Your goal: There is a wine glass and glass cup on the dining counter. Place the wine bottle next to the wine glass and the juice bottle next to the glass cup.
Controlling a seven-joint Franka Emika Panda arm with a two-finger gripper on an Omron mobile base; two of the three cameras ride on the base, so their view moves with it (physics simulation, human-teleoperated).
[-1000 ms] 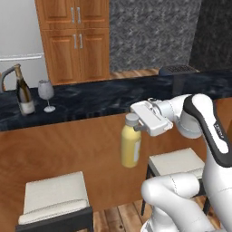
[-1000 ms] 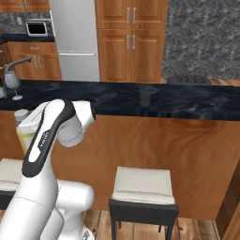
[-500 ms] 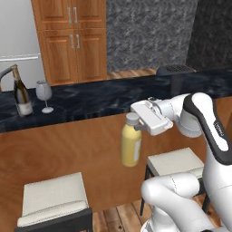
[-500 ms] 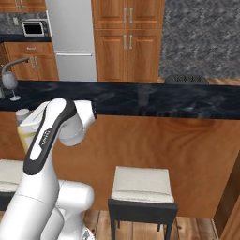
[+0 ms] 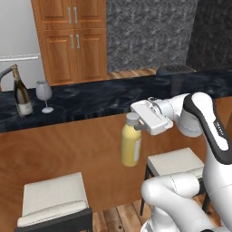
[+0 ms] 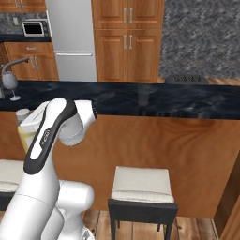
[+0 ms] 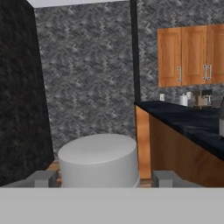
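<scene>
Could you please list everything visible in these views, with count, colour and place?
Juice bottle: one, yellow with grey cap, hanging in the gripper in front of the counter's wooden face.
Wine bottle: one, dark with gold neck, upright at the counter's left end.
Wine glass: one, clear, just right of the wine bottle.
Counter: one, black marbled top, wooden front, across the scene.
Stools: two, pale seats on dark frames, below the counter.
Cabinets: wooden, behind the counter.
Fridge: one, grey, left of the cabinets.
Microwave: one, far left.
Gripper: one, white, shut on the juice bottle's cap.
</scene>
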